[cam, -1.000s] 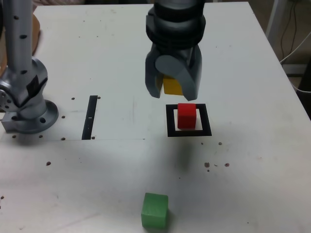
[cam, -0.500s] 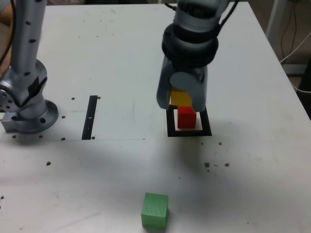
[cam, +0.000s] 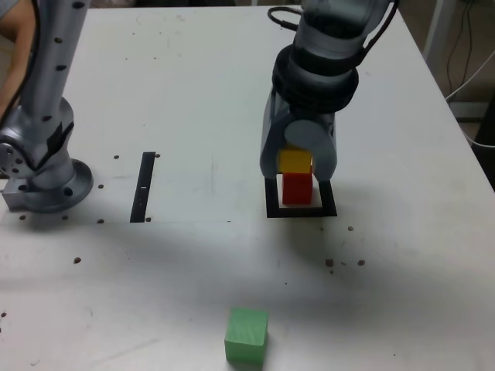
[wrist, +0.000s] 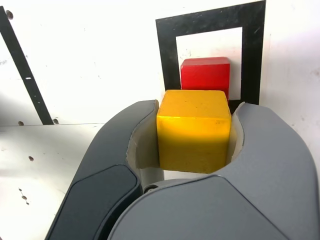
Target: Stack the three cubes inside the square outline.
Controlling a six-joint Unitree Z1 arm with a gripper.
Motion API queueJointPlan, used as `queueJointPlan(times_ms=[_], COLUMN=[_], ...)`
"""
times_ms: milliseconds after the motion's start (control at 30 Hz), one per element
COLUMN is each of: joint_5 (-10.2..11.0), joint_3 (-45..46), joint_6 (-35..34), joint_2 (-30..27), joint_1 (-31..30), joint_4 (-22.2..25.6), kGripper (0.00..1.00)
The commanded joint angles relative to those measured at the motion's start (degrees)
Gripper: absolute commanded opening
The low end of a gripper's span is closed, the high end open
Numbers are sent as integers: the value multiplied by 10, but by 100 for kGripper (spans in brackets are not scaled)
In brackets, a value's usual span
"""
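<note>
My gripper point(cam: 297, 161) is shut on the yellow cube point(cam: 295, 160) point(wrist: 193, 129), holding it right over the red cube point(cam: 296, 188) point(wrist: 205, 75). Whether yellow touches red cannot be told. The red cube stands inside the black square outline point(cam: 301, 211) point(wrist: 167, 50) on its white centre. The green cube point(cam: 247, 335) lies alone near the table's front edge, well apart from the outline.
The arm's grey base point(cam: 42, 170) stands at the exterior view's left, with a person's arm point(cam: 17, 54) behind it. A thin black strip point(cam: 143, 186) lies between base and outline. Small dark specks dot the white table point(cam: 178, 85).
My gripper has moved toward the exterior view's right and down with the yellow cube, from higher over the outline to directly above the red cube.
</note>
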Motion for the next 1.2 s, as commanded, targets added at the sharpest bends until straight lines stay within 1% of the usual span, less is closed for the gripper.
queueJointPlan(times_ms=[0,433,600,833,1167], joint_5=[-6,-33,-33,-31,-30], joint_3=[-2,6,25,74,77], joint_6=[3,23,23,22,22], joint_2=[3,4,-3,-26,-27], joint_1=[6,29,29,29,36], joint_4=[-1,-11,-28,-84,-83], kGripper=[7,7,9,10,10])
